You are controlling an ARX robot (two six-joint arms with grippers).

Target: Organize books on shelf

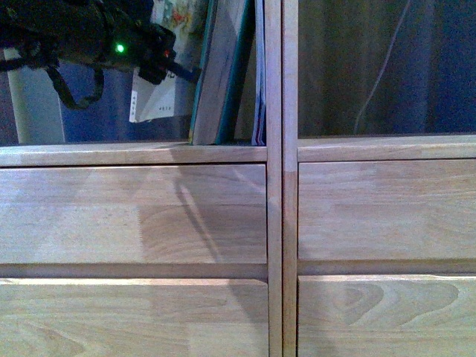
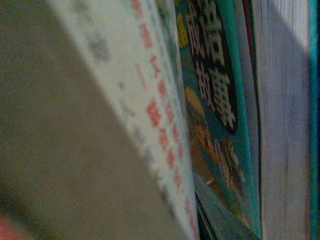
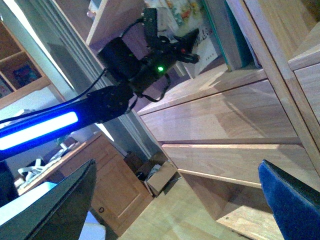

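Left arm [image 1: 82,33] reaches into the upper left compartment of the shelf [image 1: 281,193]. The left gripper [image 1: 160,63] sits right at the white paperback [image 1: 152,100] — jaws hidden, can't tell if clamped or loose. In the left wrist view the paperback's red-lettered spine is just beside an illustrated teal cover [image 2: 215,100]. Next right, the thick teal book [image 1: 219,74] leans with its foot on the shelf board. The thin booklets [image 1: 259,82] stand between it and the divider [image 1: 274,89]. Right gripper [image 3: 177,165] — fingers spread wide, gripping nothing, facing the drawer fronts [image 1: 134,216].

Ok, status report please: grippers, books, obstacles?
Left gripper at paperback, grip unclear. Right gripper open, empty. Teal book leans in shelf. No obstacle seen.
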